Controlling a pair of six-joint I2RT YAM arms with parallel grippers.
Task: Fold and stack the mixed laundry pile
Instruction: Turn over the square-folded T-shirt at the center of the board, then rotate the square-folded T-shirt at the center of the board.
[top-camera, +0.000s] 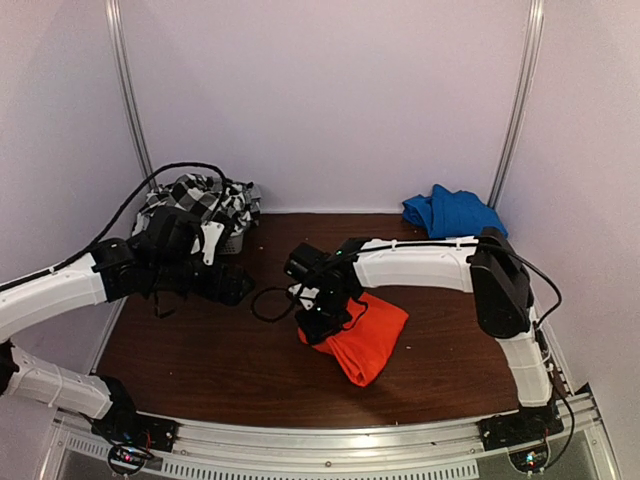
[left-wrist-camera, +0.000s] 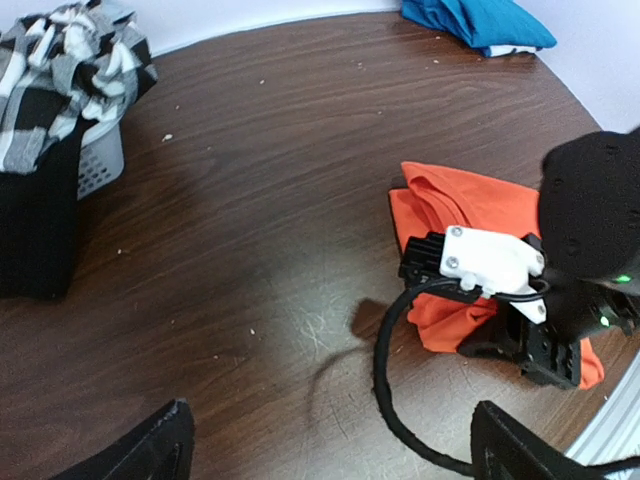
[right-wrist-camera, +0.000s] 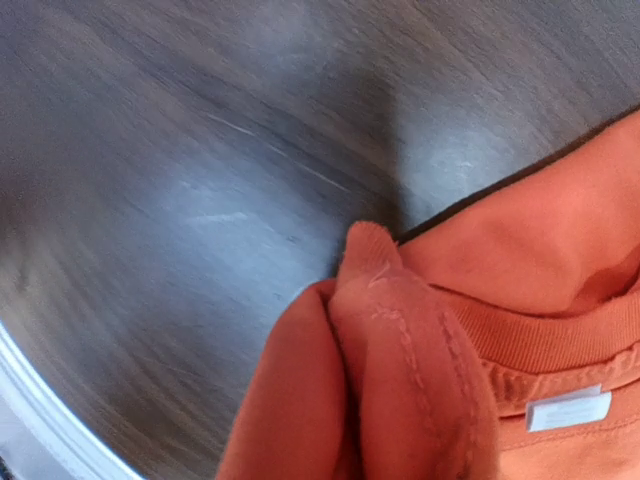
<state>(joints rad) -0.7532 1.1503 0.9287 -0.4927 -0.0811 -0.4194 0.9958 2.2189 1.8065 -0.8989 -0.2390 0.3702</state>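
Note:
The orange-red garment (top-camera: 375, 335) lies bunched on the brown table, right of centre. My right gripper (top-camera: 322, 322) is down on its left edge. In the right wrist view a raised fold of the orange-red garment (right-wrist-camera: 400, 340) fills the space where the fingers are and hides them. The left wrist view shows the same gripper (left-wrist-camera: 540, 345) on the orange-red garment (left-wrist-camera: 470, 215). A black-and-white checked garment (top-camera: 195, 200) is heaped on a white basket (top-camera: 235, 243) at the back left, with a black garment (left-wrist-camera: 35, 230) hanging below it. My left gripper (top-camera: 225, 285) hovers open over bare table, holding nothing.
A blue cloth (top-camera: 450, 212) lies at the back right corner against the wall. The right arm's black cable (left-wrist-camera: 385, 370) loops over the table between the grippers. White walls close in the back and both sides.

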